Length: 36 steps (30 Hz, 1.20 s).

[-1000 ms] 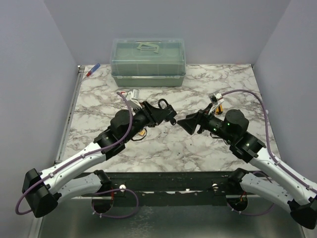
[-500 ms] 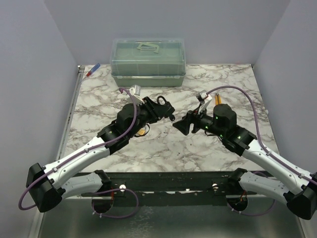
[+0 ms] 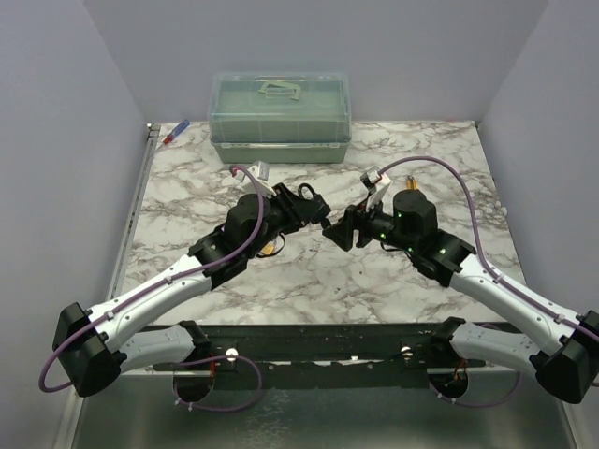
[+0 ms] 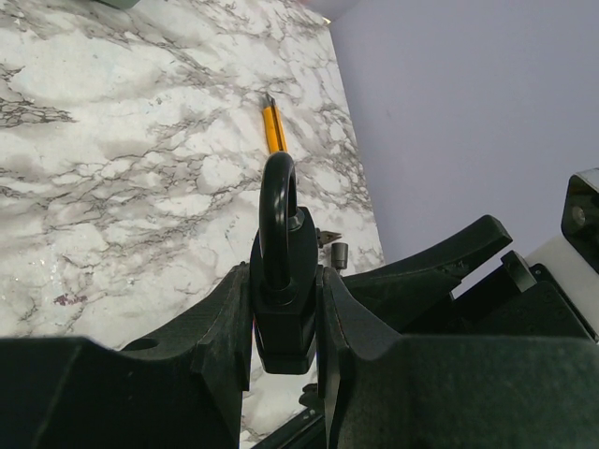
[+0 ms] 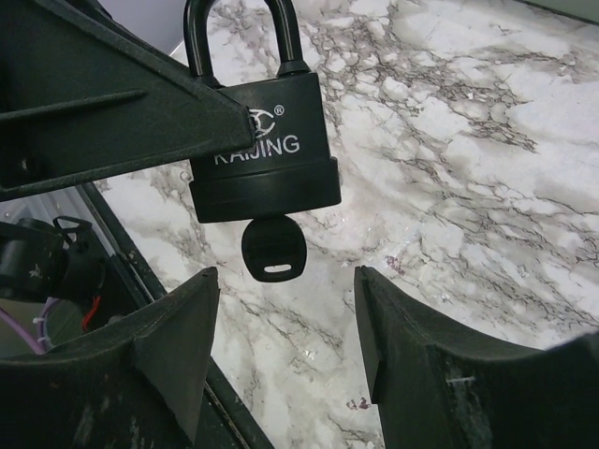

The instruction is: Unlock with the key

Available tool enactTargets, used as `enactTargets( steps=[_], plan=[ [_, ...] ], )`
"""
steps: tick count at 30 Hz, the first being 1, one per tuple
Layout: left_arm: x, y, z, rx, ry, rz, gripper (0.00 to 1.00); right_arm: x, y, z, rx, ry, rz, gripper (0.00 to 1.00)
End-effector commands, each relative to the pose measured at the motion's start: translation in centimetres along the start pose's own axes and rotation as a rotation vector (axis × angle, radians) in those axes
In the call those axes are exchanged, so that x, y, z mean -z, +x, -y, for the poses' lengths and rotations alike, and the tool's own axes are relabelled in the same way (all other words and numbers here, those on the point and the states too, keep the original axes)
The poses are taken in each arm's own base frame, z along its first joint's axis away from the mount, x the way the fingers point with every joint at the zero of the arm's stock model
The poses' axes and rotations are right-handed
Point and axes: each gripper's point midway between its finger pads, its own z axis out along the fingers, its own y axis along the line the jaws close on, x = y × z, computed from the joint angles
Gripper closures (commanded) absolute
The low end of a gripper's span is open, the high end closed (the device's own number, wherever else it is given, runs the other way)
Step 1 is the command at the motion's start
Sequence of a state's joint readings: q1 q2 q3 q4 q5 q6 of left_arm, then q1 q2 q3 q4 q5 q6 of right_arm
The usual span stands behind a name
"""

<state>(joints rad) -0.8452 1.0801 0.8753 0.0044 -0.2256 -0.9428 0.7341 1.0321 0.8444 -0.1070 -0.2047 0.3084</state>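
Note:
My left gripper point(image 3: 315, 210) is shut on the black padlock point(image 4: 284, 297) and holds it above the table, shackle pointing up. In the right wrist view the padlock point(image 5: 263, 150) hangs with the key point(image 5: 271, 249) sticking out of its underside, only its rounded black head showing. My right gripper point(image 5: 285, 281) is open, with the fingertips just below the key head on either side and not touching it. In the top view the right gripper point(image 3: 341, 230) faces the left one at mid-table.
A green lidded box point(image 3: 281, 117) stands at the back. A blue and red pen point(image 3: 176, 132) lies at the back left. A yellow utility knife lies on the marble. A small brass-coloured object point(image 3: 269, 249) lies under the left arm.
My right arm has reached slightly further toward the table's middle. My right gripper has moved left and closed in on the padlock held by the left gripper.

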Motion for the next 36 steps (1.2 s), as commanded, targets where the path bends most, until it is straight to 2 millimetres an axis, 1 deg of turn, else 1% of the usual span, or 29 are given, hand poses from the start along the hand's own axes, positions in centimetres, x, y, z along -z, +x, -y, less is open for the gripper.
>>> enactTargets(
  steps=[1,11,18,24,28,32,36],
  plan=[
    [0.5,-3.0,4.0,0.047,0.113,0.075,1.0,-0.2,-1.0,-0.9,0.03,-0.036,0.013,0.37],
    [0.2,-2.7,3.9,0.047,0.112,0.065,1.0,-1.1,-0.5,-0.9,0.034,-0.035,-0.006,0.44],
    [-0.1,-2.5,4.0,0.047,0.114,0.055,1.0,-1.4,-0.7,-0.7,0.039,-0.028,-0.003,0.46],
    [-0.2,-2.2,3.9,0.046,0.116,0.044,1.0,-1.6,-1.1,-0.5,0.04,-0.006,0.01,0.54],
    [-0.2,-2.2,4.0,0.049,0.118,0.044,1.0,-1.8,-1.0,-0.4,0.038,-0.007,0.003,0.58],
    [-0.3,-2.2,4.0,0.049,0.12,0.045,1.0,-1.9,-0.9,-0.5,0.037,-0.007,0.001,0.59],
    [-0.4,-2.2,4.2,0.048,0.122,0.043,1.0,-2.1,-0.8,-0.6,0.035,-0.014,-0.004,0.57]
  ],
)
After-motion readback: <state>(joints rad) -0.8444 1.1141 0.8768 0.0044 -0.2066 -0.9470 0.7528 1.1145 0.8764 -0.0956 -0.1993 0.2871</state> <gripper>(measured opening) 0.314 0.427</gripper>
